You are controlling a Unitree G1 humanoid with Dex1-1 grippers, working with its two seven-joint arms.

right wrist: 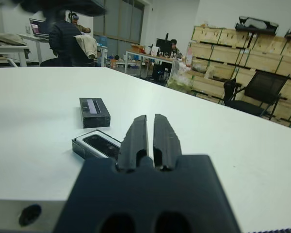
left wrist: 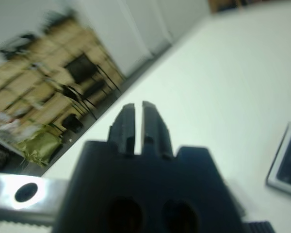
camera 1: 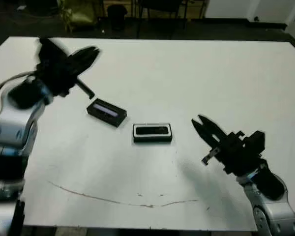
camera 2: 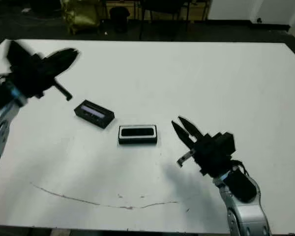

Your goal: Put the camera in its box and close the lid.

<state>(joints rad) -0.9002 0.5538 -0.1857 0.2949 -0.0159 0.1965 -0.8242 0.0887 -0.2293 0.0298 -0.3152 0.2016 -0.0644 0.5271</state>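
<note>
Mid-table: camera lies inside its box; lid just beside, apart. My left end effector and right end effector, fingers nearly together, empty. Wide bare table all around. No legible writing.

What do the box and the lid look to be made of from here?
The box looks like stiff black card or plastic, matte, with a smooth white lining around the camera lying in it. The lid looks like the same matte black, with a pale, slightly shiny strip. Which material it is cannot be told.
</note>
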